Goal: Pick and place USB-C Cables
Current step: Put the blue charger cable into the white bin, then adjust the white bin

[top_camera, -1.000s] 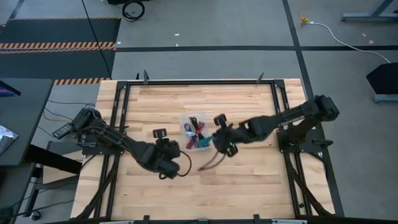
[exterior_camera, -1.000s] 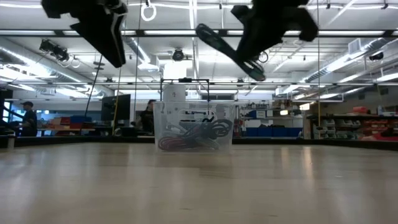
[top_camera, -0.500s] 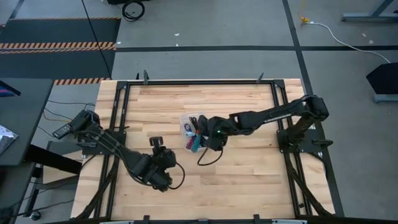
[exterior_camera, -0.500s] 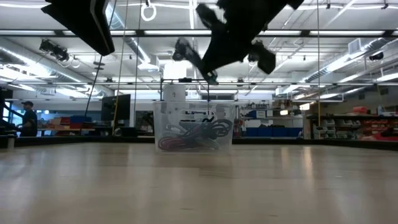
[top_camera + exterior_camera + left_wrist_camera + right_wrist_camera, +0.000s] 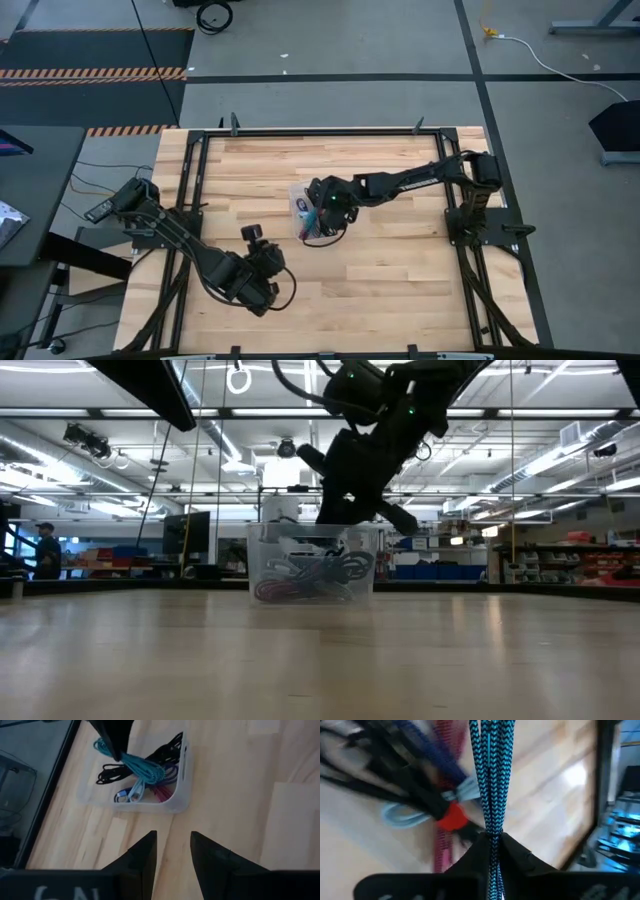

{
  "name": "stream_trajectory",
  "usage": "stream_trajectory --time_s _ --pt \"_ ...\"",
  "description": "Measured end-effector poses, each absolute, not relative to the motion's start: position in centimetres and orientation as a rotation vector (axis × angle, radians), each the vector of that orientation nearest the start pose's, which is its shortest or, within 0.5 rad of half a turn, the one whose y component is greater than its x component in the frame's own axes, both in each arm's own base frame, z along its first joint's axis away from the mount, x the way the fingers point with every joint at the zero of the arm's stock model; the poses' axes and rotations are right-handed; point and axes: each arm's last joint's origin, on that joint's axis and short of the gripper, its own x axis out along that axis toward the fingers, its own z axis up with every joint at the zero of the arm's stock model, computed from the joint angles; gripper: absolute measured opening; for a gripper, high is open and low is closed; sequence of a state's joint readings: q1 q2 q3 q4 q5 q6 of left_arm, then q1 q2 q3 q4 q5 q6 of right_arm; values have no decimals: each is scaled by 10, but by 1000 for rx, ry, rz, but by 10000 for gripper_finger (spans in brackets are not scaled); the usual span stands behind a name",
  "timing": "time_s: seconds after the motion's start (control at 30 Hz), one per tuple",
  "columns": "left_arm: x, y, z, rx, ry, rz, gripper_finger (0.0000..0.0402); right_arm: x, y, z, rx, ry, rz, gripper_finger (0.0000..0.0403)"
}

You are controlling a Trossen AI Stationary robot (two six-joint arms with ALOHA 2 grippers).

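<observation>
A clear plastic container point(image 5: 296, 190) point(image 5: 312, 565) point(image 5: 181, 780) stands on the wooden table. It holds black-with-red point(image 5: 451, 816), maroon point(image 5: 442, 852), purple-blue point(image 5: 427, 750) and light blue point(image 5: 400, 815) cables. My right gripper point(image 5: 322, 210) point(image 5: 352, 508) hangs over the container, shut on the teal braided cable point(image 5: 142, 767) point(image 5: 490, 780). My left gripper point(image 5: 172, 852) point(image 5: 266, 260) is open in the air, toward the near-left of the container, pointing at it. My right gripper pinches the teal cable's bundled strands point(image 5: 492, 827) between its two fingers, coming from above and slanting in from the table's right. The bundle slants down from the fingers point(image 5: 112, 737), and its lower end point(image 5: 156, 772) lies over the other cables in the container.
Bare wooden tabletop point(image 5: 400, 270) surrounds the container on all sides. A black metal frame point(image 5: 330, 131) borders the table. The room beyond holds shelves, and a person point(image 5: 44, 550) is far off on the left of the low view.
My right gripper has carried the teal cable toward the table's left and down, from beside the container to over it. The hanging cable has been carried along above the table. My left gripper has backed away toward the near edge.
</observation>
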State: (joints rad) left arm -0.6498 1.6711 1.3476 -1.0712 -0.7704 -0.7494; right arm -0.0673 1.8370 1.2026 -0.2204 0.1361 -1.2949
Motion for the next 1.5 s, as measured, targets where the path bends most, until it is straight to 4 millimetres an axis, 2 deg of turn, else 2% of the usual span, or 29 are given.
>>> stream_trajectory --time_s 0.3,0.57,0.67,0.77,0.87,1.03,1.13,1.3,1.43,1.5 --pt "263 -175 259 184 889 469 125 385 -28 184 -1171 841 426 85" --pt "263 -175 259 215 898 454 125 385 -30 184 -1171 882 359 106" --pt "264 -173 259 249 890 459 125 384 -32 189 -1200 909 287 112" --pt "266 -170 260 287 868 483 125 382 -36 204 -1185 877 212 118" --pt "270 -166 262 302 791 550 125 379 -42 222 -1050 792 139 124" --pt "278 -161 264 247 736 592 125 368 -63 249 -644 700 -81 131" --pt "282 -160 264 205 741 580 125 356 -79 257 -456 712 -143 132" --pt "291 -157 265 150 751 524 125 337 -103 251 -208 811 -123 131" --pt "303 -154 267 101 739 466 125 332 -110 239 -135 900 -93 131" --pt "308 -151 269 89 731 444 125 333 -112 237 -109 891 -94 131"
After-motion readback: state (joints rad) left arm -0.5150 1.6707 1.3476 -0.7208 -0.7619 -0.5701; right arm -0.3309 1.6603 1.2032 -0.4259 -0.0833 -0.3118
